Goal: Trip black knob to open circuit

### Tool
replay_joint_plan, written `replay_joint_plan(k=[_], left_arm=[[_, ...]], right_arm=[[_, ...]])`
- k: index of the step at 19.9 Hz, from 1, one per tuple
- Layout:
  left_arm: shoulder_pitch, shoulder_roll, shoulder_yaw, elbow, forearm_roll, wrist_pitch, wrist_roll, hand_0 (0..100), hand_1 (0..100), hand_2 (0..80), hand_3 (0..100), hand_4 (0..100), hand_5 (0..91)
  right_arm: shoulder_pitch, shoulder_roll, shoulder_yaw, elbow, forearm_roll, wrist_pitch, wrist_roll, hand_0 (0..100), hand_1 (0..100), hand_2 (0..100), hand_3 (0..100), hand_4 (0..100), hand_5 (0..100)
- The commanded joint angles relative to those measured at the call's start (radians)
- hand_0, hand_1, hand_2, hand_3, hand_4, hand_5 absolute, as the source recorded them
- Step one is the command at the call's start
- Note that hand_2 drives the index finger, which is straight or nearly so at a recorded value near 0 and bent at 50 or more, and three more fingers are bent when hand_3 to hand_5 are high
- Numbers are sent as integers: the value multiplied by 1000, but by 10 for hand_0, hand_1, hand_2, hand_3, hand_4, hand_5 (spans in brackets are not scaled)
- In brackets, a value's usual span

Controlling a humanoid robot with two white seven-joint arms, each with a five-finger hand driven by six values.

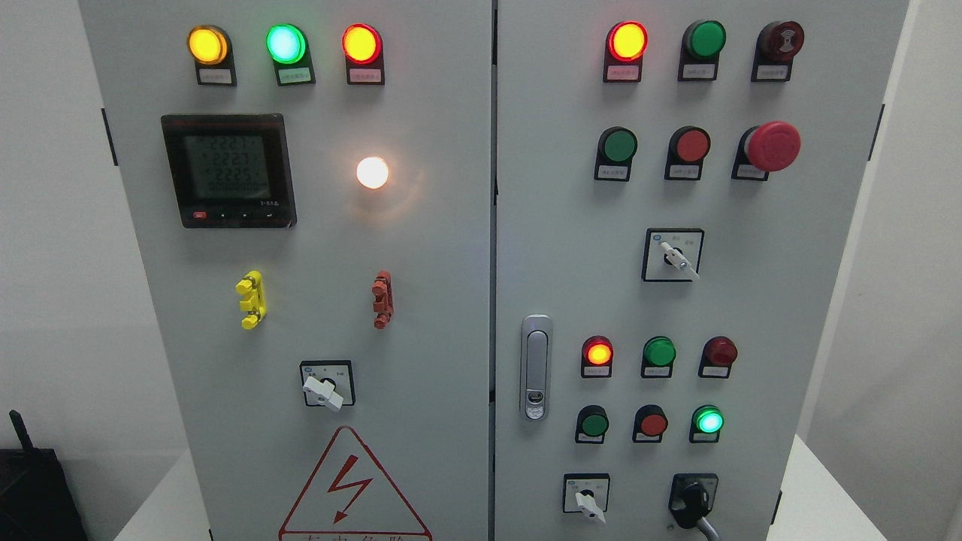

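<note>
Black knob (691, 502) sits low on right door of cabinet (481, 300), near bottom right corner, beside white selector (588, 502). Handle points down-right, grey-tipped. No robot hand in view; state of fingers cannot tell. Judgement: rigid plastic rotary switch, spring-detented, likely stiff, not fragile. Best hold: pinch across lever's flat sides, twist. Smooth surface may slip. Indicator lamps lit; circuit appears not yet opened.
</note>
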Motion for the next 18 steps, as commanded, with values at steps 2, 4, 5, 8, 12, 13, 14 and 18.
replay_joint_plan(k=[2,4,5,8,12,13,14,18], left_arm=[[0,0,0,-25,0,-1,0,120,389,0,0,0,0],[0,0,0,-25,0,-1,0,120,389,0,0,0,0],[-1,0,0,-25,0,-1,0,120,389,0,0,0,0],[0,0,0,-25,0,-1,0,120,389,0,0,0,0],[0,0,0,-25,0,-1,0,120,389,0,0,0,0],[0,0,0,-25,0,-1,0,120,389,0,0,0,0],[0,0,0,-25,0,-1,0,120,389,0,0,0,0],[0,0,0,-25,0,-1,0,120,389,0,0,0,0]], right_arm=[[0,-6,-9,5,0,1,-5,0,166,0,922,830,711],[0,-7,-11,7,0,1,-5,0,166,0,922,830,711],[2,-8,-11,8,-2,1,-7,0,166,0,922,830,711],[2,-8,-11,10,0,1,-7,0,166,0,922,830,711],[0,-9,-15,10,-2,1,-7,0,166,0,920,829,710],[0,-11,-17,10,-2,1,-7,0,166,0,919,826,705],[0,-11,-18,10,-2,0,-7,0,166,0,916,824,699],[5,-18,-22,7,-3,-2,-7,0,166,0,910,815,693]])
